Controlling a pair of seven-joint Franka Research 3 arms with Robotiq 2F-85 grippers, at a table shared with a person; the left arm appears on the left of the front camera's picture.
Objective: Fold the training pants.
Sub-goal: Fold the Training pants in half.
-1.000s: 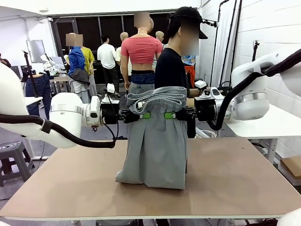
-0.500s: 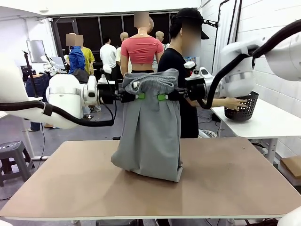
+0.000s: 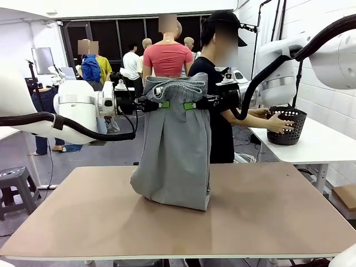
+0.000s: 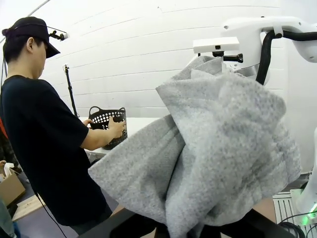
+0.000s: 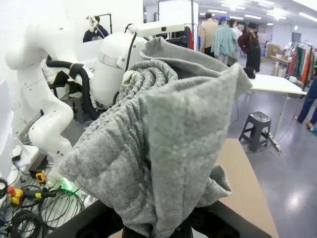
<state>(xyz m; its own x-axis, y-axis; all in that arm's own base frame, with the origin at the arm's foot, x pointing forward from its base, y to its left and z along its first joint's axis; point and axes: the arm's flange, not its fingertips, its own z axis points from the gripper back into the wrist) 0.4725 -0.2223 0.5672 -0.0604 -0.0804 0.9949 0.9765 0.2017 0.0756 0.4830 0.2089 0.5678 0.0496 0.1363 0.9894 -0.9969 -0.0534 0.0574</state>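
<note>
Light grey soft jersey training pants (image 3: pixel 177 150) hang centre frame, lower end straight down over the brown worktop (image 3: pixel 267 217), left hand (image 3: pixel 158 104) and right hand (image 3: pixel 192 104) both clamped at the ribbed waistband; limp, light, drapey, so the waistband corners look the best hold.

Two white robot arms with rounded, glossy casings and silver joint rings, each trailed by a thick black corrugated cable. The left pincer (image 3: pixel 164 104) and right pincer (image 3: pixel 188 105) are black with green pads (a thin black wire loops under the left arm's wrist). The person (image 3: pixel 214 83) at the far side wears a black cap and a black short-sleeved T-shirt, seen also from the left wrist camera.
</note>
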